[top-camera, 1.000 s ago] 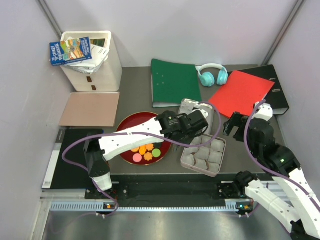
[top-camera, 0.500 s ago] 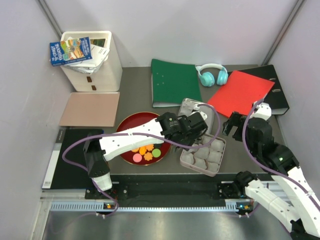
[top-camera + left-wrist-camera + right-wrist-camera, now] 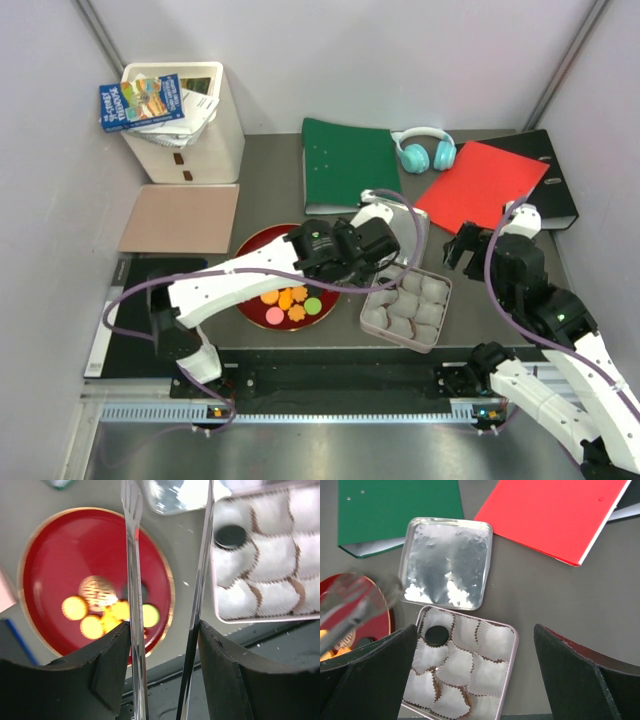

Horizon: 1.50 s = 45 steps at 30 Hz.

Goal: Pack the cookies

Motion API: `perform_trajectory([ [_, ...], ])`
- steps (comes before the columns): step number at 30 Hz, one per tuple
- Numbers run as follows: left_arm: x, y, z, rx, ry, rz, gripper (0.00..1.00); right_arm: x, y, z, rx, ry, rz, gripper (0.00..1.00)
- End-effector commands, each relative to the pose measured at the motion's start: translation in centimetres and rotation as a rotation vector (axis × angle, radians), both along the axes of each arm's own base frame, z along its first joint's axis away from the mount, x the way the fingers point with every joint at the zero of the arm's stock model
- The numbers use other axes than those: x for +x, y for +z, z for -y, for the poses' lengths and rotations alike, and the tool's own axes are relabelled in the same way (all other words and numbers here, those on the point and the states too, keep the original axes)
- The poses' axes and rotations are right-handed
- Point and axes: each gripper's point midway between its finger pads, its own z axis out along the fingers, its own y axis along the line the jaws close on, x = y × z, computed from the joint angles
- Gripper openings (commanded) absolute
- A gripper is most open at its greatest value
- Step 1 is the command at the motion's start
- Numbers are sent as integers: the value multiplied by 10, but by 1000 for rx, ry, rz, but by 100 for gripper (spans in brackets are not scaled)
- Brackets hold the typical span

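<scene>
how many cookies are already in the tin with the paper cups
1. A black cookie sits in the corner cup of the tin nearest the red plate. The other cups that show look empty, though the claw hides part of the tin's upper left from above.

We see the left arm stretched out low to the right, its gripper carrying long thin tongs, the prongs parted with nothing between them; the right gripper hangs raised off to the side, its black fingers spread wide
</scene>
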Motion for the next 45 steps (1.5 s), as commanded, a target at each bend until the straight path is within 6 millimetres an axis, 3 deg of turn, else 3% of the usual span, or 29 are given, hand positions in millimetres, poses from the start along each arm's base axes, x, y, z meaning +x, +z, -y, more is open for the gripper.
perform_trajectory([
  [1, 5, 48, -53, -46, 156, 137, 59, 8, 7, -10, 32, 33, 41, 99],
  [6, -4, 44, -97, 7, 287, 129, 58, 12, 5, -17, 46, 59, 42, 99],
  [11, -23, 6, -120, 96, 326, 7, 59, 16, 3, -25, 59, 79, 41, 99],
  [16, -36, -24, -115, 91, 315, -80, 61, 16, -3, -30, 73, 96, 25, 99],
  [28, -58, -62, -92, 86, 233, -238, 63, 12, -10, -29, 71, 100, 5, 99],
  [36, -54, -74, -89, 89, 221, -227, 61, 11, -13, -30, 73, 101, -2, 99],
  [45, -58, -84, -99, 126, 226, -239, 58, 13, -14, -31, 71, 103, -5, 99],
])
